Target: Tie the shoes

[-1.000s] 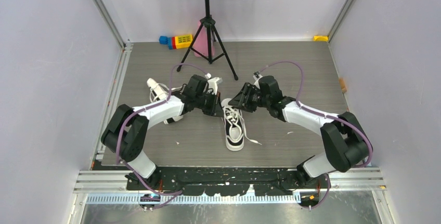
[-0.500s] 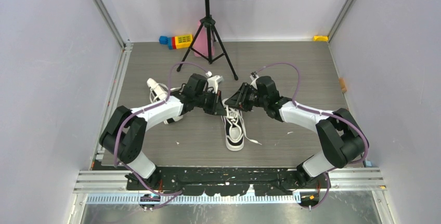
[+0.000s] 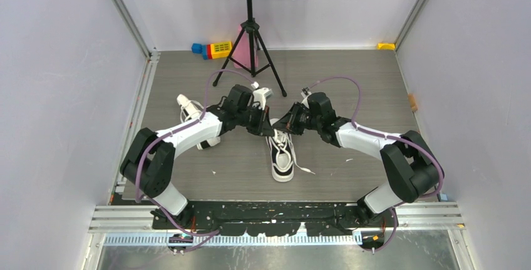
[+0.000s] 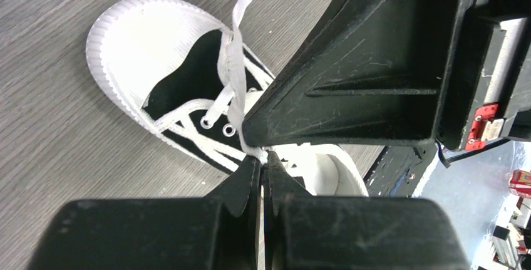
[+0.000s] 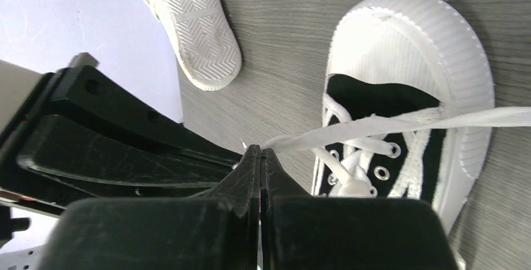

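Arms: both reach inward over shoe (image 3: 282,168) | left gripper (image 4: 262,165): closed, pinching lace (image 5: 401,123) | right gripper (image 5: 260,154): closed, pinching lace

Overhead view from behind, looking down, wrist views close — all share the shoe (image 3: 282,163)

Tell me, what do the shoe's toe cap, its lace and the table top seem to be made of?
Toe cap: probably rubber, matte white, with fine moulded ribs.
Lace: flat woven fabric, likely cotton or polyester, soft and matte; it drapes and twists.
Table: grey wood-grain surface, perhaps laminate; the streaks look printed, with little shine.
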